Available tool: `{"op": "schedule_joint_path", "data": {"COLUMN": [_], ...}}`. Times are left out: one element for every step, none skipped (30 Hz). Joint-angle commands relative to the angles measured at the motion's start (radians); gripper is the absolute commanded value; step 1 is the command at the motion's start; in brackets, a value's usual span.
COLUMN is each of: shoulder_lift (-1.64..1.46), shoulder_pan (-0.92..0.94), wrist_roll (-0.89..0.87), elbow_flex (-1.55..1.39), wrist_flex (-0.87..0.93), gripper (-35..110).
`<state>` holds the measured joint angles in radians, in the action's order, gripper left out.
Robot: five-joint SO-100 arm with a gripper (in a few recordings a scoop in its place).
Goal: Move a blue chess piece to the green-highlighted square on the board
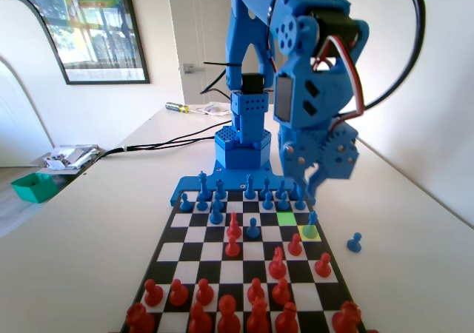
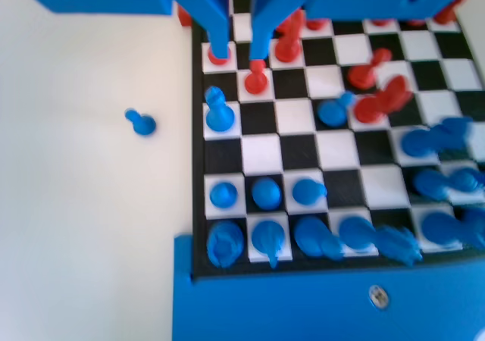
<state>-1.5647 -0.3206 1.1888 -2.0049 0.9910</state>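
1. Gripper [image 1: 311,189]: I see it hanging above the right side of the board in the fixed view, near the blue back rows. In the wrist view its two jaws [image 2: 239,42] hang apart with open gap between them and nothing held; I read it as released.
2. Blue chess piece [image 1: 310,225]: it stands upright on the pale yellow square [image 1: 317,234] at the board's right edge in the fixed view; in the wrist view it is the piece [image 2: 218,112] in the leftmost column, just below the jaw tips and apart from them.
3. Green-highlighted square [image 1: 286,218]: unoccupied, diagonally touching the yellow square, one column inward and one row nearer the blue arm.
4. Board [image 1: 172,251]: black-and-white checks, blue pieces massed at the far end, red pieces at the near end, several from both sides advanced to the middle.
5. Stray blue pawn [image 1: 355,242]: upright on the table [image 1: 89,229], off the board's right edge in the fixed view.
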Motion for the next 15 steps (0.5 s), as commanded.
{"op": "schedule_joint_path", "data": {"shoulder_lift": [-0.021,-0.020,-0.015,-0.011,-0.006,0.000,0.008,0.015,0.023,0.032,0.040,0.049,0.060,0.069,0.078], "shoulder_pan": [-0.037,-0.043,-0.049,-0.054,-0.057,-0.060,-0.063,-0.064,-0.066,-0.067,-0.069,-0.071,-0.072,-0.074,-0.074], "wrist_roll": [0.005,0.008,0.011,0.014,0.017,0.020,0.021,0.026,0.028,0.031,0.034,0.037,0.040,0.043,0.048], "elbow_flex": [0.018,0.017,0.017,0.015,0.015,0.015,0.014,0.014,0.014,0.014,0.014,0.012,0.012,0.011,0.009], "wrist_flex": [-0.011,-0.014,-0.017,-0.021,-0.028,-0.034,-0.040,-0.043,-0.049,-0.052,-0.055,-0.060,-0.066,-0.074,-0.078], "gripper": [12,13,14,14,14,14,14,14,14,14,14,14,14,14,14]}}
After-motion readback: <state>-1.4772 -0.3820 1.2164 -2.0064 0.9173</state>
